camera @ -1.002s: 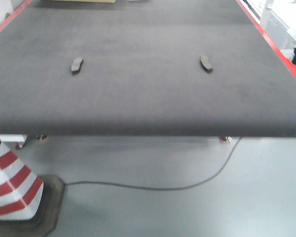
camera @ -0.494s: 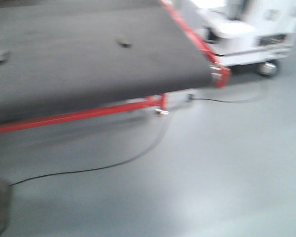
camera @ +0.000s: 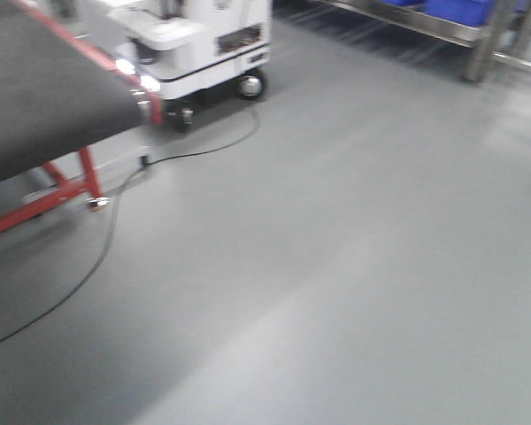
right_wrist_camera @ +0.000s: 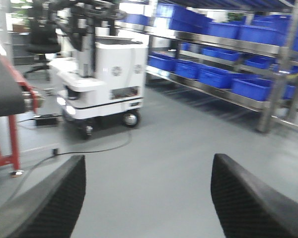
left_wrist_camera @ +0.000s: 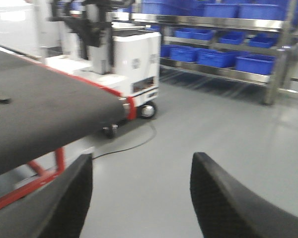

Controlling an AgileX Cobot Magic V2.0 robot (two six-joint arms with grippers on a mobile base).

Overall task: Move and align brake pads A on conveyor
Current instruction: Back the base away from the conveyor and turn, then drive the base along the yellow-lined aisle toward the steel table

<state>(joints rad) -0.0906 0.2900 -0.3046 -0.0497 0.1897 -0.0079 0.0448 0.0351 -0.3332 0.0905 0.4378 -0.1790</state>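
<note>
Charcoal conveyor (left_wrist_camera: 44,106) bears 1 brake pad (left_wrist_camera: 1,99); left end effector (left_wrist_camera: 141,159), right end effector (right_wrist_camera: 149,159) gape empty.

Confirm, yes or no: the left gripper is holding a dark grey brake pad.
No, the left gripper is open, with only grey floor showing between its black textured fingers.

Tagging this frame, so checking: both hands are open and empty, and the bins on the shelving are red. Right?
Not quite. The bins on the shelving are blue, not red, as the right wrist view shows. The left hand and the right hand are indeed open and empty.
</note>
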